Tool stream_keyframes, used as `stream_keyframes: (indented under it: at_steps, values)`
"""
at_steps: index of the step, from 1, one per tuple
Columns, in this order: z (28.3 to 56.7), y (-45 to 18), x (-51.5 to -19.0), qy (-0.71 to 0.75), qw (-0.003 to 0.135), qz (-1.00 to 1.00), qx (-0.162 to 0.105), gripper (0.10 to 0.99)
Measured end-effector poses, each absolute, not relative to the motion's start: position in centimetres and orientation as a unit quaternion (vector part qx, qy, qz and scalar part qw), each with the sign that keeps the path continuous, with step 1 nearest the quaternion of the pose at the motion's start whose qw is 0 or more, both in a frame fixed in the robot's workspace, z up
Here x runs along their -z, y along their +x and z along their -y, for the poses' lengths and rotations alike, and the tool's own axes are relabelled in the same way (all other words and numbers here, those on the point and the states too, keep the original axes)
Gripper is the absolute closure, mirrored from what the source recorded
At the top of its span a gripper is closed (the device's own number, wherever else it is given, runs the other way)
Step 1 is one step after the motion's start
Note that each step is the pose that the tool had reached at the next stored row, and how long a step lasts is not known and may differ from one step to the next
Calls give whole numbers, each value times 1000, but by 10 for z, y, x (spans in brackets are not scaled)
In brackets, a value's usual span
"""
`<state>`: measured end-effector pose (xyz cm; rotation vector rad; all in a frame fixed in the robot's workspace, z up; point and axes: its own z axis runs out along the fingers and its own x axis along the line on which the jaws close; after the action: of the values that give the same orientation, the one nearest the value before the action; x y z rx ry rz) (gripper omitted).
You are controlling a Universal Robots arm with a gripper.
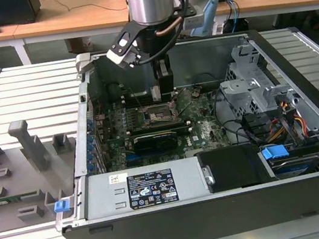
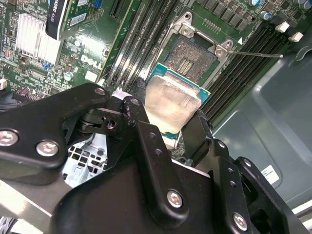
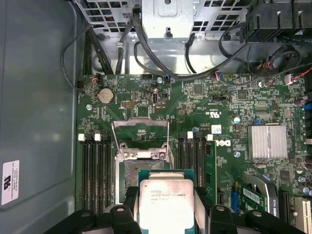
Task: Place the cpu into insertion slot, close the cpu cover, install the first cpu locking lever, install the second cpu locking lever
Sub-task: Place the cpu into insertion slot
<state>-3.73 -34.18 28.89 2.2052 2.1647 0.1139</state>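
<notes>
Gripper (image 2: 170, 124) pinches the cpu (image 2: 171, 97) by two opp. edges, holding it just above the cpu socket (image 2: 189, 54) on the motherboard (image 3: 229, 112), not seated. The cpu cover (image 3: 141, 155) is flipped open at one socket edge.

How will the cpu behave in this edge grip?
Probably stiff: the cpu is a flat metal-topped plate, no sag visible. Likely light, being thin. Its smooth edges might slip or tilt, pinched by the end effector.
</notes>
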Motion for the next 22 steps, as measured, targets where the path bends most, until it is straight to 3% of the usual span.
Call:
stream_keyframes:
  at_steps: [22]
  values:
    - [338,-37,-263,701,22,-711,-39,549]
